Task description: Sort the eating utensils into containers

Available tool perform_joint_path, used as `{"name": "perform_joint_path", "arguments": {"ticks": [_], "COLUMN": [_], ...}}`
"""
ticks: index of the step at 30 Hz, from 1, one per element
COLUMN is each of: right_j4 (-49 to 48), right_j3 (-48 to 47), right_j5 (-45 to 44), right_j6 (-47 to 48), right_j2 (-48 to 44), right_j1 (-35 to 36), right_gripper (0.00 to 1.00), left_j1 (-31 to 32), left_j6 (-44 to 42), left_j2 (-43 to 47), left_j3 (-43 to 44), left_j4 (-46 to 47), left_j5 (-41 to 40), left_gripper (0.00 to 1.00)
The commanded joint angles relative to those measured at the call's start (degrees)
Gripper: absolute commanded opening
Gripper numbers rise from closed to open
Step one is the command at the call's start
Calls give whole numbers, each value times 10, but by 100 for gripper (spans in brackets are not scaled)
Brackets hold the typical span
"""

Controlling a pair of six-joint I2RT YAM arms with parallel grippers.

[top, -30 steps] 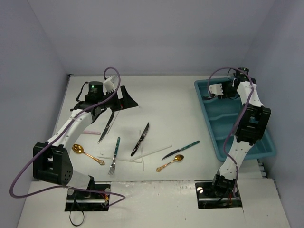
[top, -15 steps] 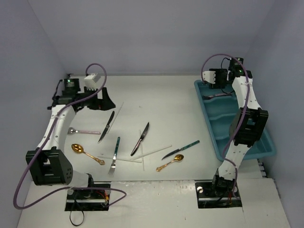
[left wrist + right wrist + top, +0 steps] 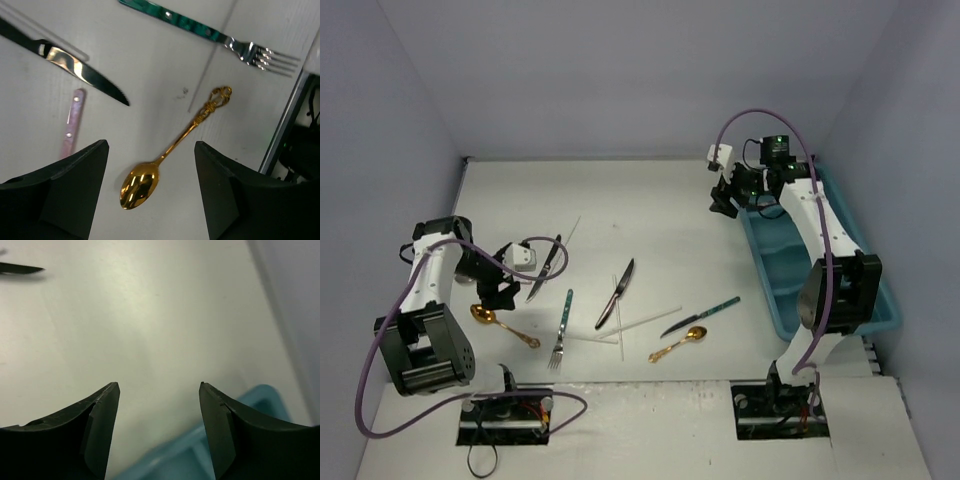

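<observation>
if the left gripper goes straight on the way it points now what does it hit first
Most likely the gold spoon, lying inside the open gap of the left gripper, its bowl near the middle. Depth is unclear, so it might touch bare table beside the spoon.
</observation>
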State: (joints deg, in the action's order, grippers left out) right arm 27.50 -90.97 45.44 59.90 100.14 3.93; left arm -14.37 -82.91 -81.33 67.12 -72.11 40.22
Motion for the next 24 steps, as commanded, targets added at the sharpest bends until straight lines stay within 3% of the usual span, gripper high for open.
{"name": "perform_joint_path", "arguments": {"ticks": [1,7,14,24], "right_j4": [-5,-6,-5,-4], "right_j3": [23,54,85,89], "right_j5": [41,81,87,90], "right_j6": [-148,-177,-169,-162], "right_j2": [-18,-25,-28,-12], "right_j1": [26,27,25,23], "right_gripper": [63,67,68,69], "left_j1": [-3,-3,-4,-18], "left_j6": [-207,-248,-286,-238], "left_j2": [64,162,131,34], "left_j3": [-49,-171,-204,-100], "left_j4": [-141,-44,-6,23], "left_j5": [-53,-93,-118,-90], "left_gripper": [65,65,64,62]}}
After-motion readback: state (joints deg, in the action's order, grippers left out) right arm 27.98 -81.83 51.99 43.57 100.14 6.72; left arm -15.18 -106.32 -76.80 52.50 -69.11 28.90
